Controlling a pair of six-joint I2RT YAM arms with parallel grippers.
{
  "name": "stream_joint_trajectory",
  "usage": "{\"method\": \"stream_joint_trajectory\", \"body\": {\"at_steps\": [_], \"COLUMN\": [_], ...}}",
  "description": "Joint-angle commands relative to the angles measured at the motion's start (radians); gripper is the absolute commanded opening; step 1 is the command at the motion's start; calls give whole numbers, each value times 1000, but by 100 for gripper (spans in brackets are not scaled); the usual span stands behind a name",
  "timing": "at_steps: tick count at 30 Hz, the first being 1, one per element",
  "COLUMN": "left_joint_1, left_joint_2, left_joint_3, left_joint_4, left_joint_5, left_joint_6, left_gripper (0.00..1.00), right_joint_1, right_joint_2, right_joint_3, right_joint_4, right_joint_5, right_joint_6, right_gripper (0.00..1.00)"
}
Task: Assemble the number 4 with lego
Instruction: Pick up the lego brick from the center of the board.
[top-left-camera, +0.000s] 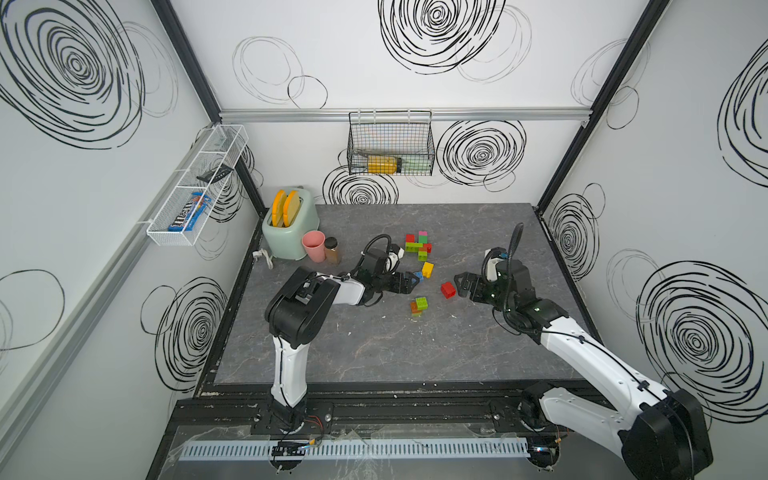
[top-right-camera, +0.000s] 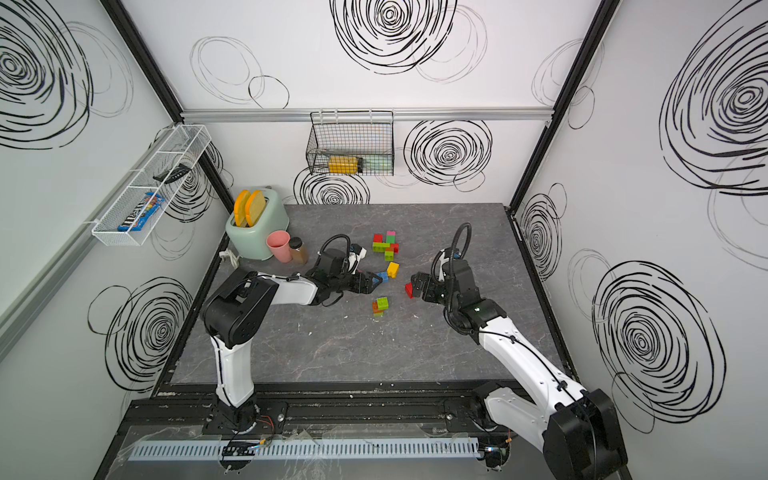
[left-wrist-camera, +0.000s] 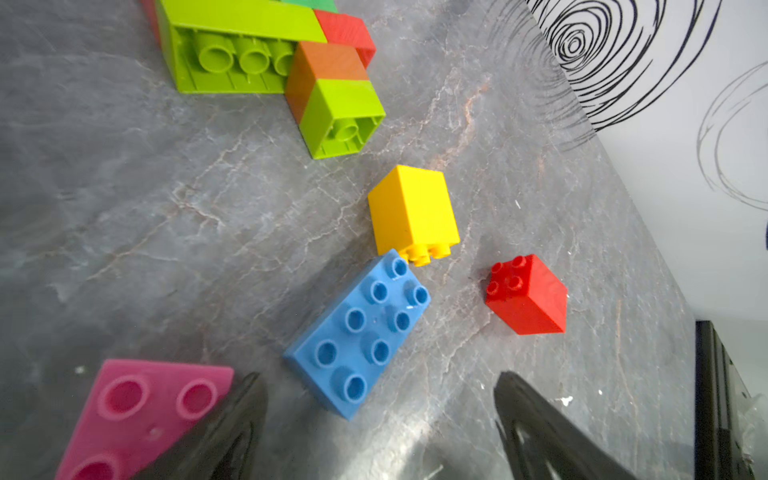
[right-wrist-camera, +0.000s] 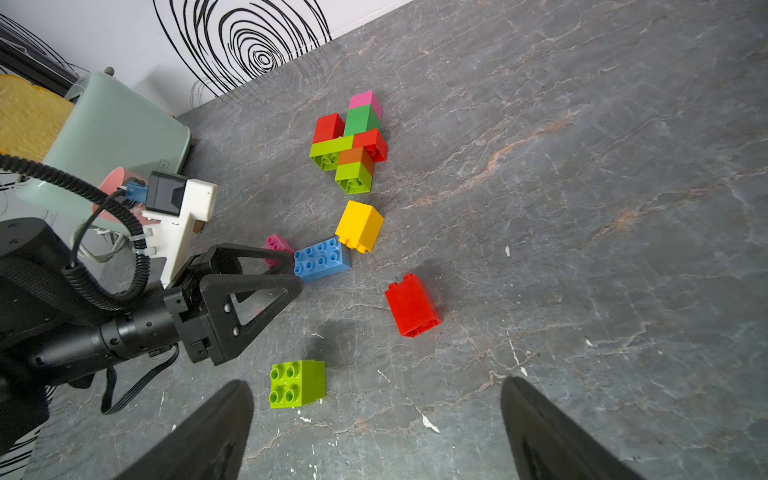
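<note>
Left gripper (right-wrist-camera: 297, 270): I am holding its jaws apart low over the table (top-left-camera: 374, 353), gripping nothing; the fingertips are sitting at one short end of the blue brick (left-wrist-camera: 361, 332).
Right gripper (right-wrist-camera: 376, 384): I am holding these jaws wide and empty, pointing them at the red brick (right-wrist-camera: 411, 305), which is lying on its side just ahead of the tips.
Blue brick: this eight-stud piece is lying flat, studs up, near the middle of the table.
Yellow brick (left-wrist-camera: 413, 208): it is lying on its side, studs facing the blue brick's far corner; whether they are touching I cannot tell.
Pink brick (left-wrist-camera: 141, 411): it is sitting studs up just outside one of my left fingers (left-wrist-camera: 241, 415).
Lime brick (right-wrist-camera: 297, 384): it is sitting studs up, nearer the front edge than the rest, with an orange brick (top-left-camera: 414, 308) showing against it in a top view.
Joined bricks (right-wrist-camera: 349, 141): red, pink, green, orange and lime pieces are lying clipped together on their side, toward the back edge from the yellow brick, apart from it.
Toaster (top-left-camera: 291, 232): it is standing at the table's back left corner, with a pink cup (top-left-camera: 313, 246) and a brown jar (top-left-camera: 332, 251) beside it.
</note>
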Motion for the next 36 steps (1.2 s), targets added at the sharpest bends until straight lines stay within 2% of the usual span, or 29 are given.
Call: {"method": "stream_joint_trajectory", "body": {"at_steps": [1,9,13,20,26,36], "left_joint_1": [2,-6,-8,-41,-64,-88], "left_joint_2": [31,81,85,55,72,62], "left_joint_3": [16,32,45,25,21,5], "left_joint_4": [78,130,110,23,6,36], "left_joint_5": [-3,44,51,-34,-132,-176], "left_joint_6": [83,202,256,343,369,390], "left_gripper": [90,87,81,71,63,41], "right_joint_1": [-3,-5,-3,-3,-4,-4], "right_joint_2": [-6,-24,-31,-37,-40,-48], "right_joint_3": [19,26,24,25,32,20], "right_joint_4": [-24,-35,-34,-29,-37,-37], "right_joint_5": [1,1,-1,3,7,10], "right_joint_6": [-9,-13,-13,-17,-33,-33], "right_gripper": [97,97,97,97,97,97]}}
